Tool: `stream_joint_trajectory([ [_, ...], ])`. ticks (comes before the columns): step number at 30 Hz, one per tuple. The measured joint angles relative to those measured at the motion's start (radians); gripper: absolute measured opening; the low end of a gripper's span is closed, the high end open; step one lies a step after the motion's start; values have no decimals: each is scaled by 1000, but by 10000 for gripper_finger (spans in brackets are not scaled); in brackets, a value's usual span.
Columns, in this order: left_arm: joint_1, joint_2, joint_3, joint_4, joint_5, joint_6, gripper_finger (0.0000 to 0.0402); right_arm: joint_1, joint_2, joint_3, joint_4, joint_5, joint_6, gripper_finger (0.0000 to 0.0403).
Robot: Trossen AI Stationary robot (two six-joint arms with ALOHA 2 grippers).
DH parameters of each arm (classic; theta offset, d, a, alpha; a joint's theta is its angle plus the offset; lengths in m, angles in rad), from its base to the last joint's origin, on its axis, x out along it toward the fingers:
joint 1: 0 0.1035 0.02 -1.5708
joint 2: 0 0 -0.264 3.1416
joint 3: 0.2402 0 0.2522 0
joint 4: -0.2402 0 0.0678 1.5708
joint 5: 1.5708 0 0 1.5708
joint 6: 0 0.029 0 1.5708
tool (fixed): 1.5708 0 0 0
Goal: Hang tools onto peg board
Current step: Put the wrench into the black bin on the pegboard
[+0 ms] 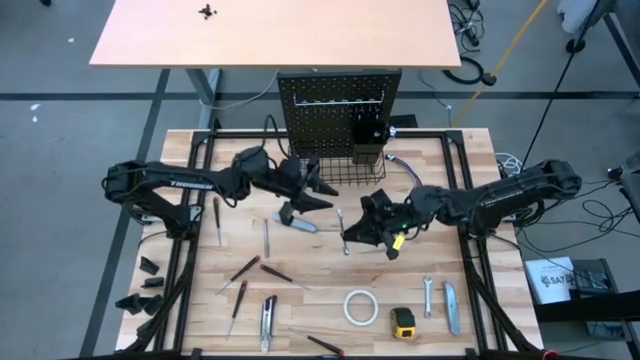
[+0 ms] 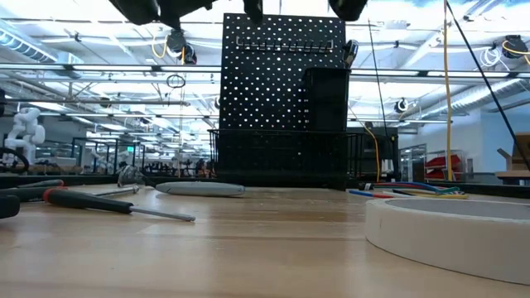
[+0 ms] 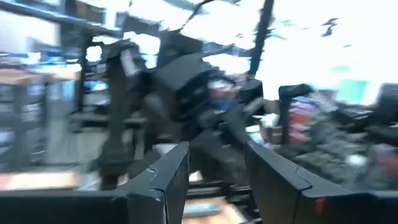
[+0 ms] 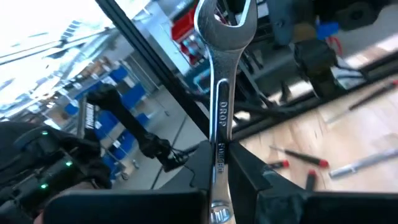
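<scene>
We see the right gripper (image 4: 219, 163) pinching a silver wrench (image 4: 221, 93) between its two dark fingers (image 4: 249, 171): the shaft runs straight up through the narrow gap, clamped near its middle, and the open-jawed head stands well clear of the fingertips. In the high view that same gripper (image 1: 352, 236) sits over the middle of the table, in front of the peg board, with the wrench (image 1: 341, 226) at its tip. The left gripper (image 1: 322, 196) is just in front of the wire basket (image 1: 340, 172) at the foot of the peg board (image 1: 338, 105), and from its wrist camera we see its fingers (image 3: 168, 180) standing partly spread with a clear gap and nothing between them. A grey utility knife (image 1: 303, 225) lies on the wood close below that gripper. The other tools lie across the near half of the table (image 1: 320, 290): red-and-black screwdrivers (image 1: 243, 268), another utility knife (image 1: 267, 323), a white tape roll (image 1: 360, 307), a yellow tape measure (image 1: 403, 321), a small wrench (image 1: 427, 296) and a further knife (image 1: 452, 307). From table height we see a screwdriver (image 2: 116, 205) and the tape roll (image 2: 451, 228) lying flat before the upright board (image 2: 277, 91).
</scene>
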Motion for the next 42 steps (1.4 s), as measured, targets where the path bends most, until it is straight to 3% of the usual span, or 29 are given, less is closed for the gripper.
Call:
stream_joint_trajectory([
  [5, 34, 0, 0, 43, 115, -78, 157, -39, 0, 0, 50, -71, -23, 19],
  [15, 21, 56, 4, 33, 99, -175, 157, -143, 0, 0, 48, -149, -45, 19],
  [21, -1, 104, 42, 133, 98, -184, 157, -183, 6, 0, 51, -222, -42, 19],
  [36, -2, 142, 140, 87, 84, -181, 157, -217, 5, 0, 49, -230, -58, 19],
  [39, -3, 166, 145, 80, 81, -182, 144, -223, 5, 0, 50, -240, -68, 19],
  [42, -4, 171, 145, 82, 83, -181, 103, -225, 5, 0, 50, -258, -69, 19],
])
